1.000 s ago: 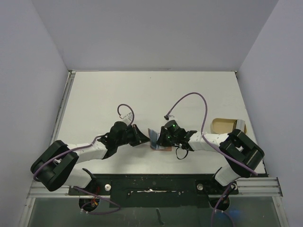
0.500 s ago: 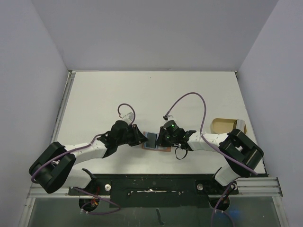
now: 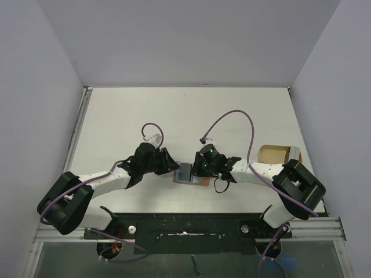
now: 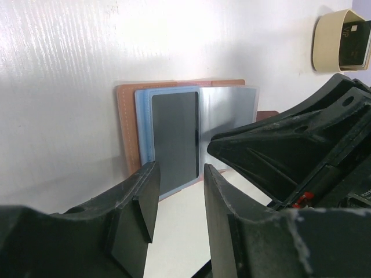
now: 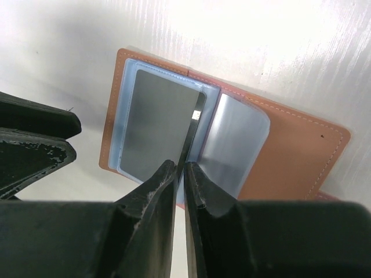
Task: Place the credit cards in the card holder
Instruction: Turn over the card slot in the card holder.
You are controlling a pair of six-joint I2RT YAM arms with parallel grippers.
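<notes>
The card holder (image 3: 200,180) lies open on the table, reddish-brown leather (image 5: 295,156) with blue-tinted plastic sleeves. A grey-blue credit card (image 4: 174,139) lies flat in its left sleeve (image 5: 156,133). My right gripper (image 5: 181,168) is shut, with its tips at the fold between the sleeves. A clear sleeve flap (image 5: 235,145) curls up to its right. My left gripper (image 4: 179,197) is open and empty, just short of the wallet's near left edge (image 4: 127,127). In the top view both grippers (image 3: 173,168) (image 3: 197,169) flank the wallet.
A tan oval tray (image 3: 277,154) stands at the right edge of the table; in the left wrist view (image 4: 339,40) it holds a dark card. The right arm's black body (image 4: 290,150) is close beside the wallet. Purple cables arc over both arms.
The grey-blue card and sleeve that stood tilted up between the grippers now lie flat in the wallet. My left gripper has drawn back a little to the left. The right gripper stays shut.
</notes>
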